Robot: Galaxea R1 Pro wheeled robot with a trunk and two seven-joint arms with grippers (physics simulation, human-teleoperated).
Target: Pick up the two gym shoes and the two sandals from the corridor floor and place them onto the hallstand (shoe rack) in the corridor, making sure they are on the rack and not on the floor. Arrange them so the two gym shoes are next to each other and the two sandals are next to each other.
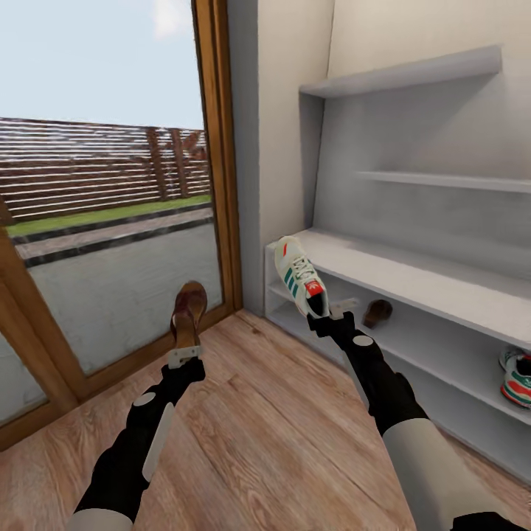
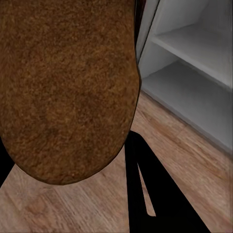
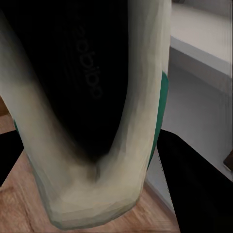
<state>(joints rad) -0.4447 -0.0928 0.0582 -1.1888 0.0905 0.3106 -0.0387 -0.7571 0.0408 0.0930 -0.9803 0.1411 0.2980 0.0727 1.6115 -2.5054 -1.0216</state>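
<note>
- Holding one brown sandal (image 1: 189,310) by its heel, the left gripper (image 1: 184,357) is clamped on it and carries it toe-up above the corridor floor (image 1: 265,413), in front of the glass door (image 1: 110,221); in the left wrist view the sandal's (image 2: 65,87) brown surface sits right against the camera.
- Ahead and to the right of that gripper stands the hallstand (image 1: 413,276), light grey, with a bench top, two open shelf levels below and floating shelves on its back panel.
- The right gripper (image 1: 330,316) is closed on the heel of one gym shoe (image 1: 299,274), white with teal stripes and a red tongue tab, raised toe-up just beside the bench's left end; the right wrist view looks into the gym shoe's (image 3: 92,111) dark interior.
- Just right of the right gripper, inside the upper shelf level, lies a second brown sandal (image 1: 377,313).
- Far right of that gripper, in the upper level, rests a second gym shoe (image 1: 516,377), partly cut by the picture edge.
- Count: two sandals, two gym shoes; one of each is on the rack, one of each held.
</note>
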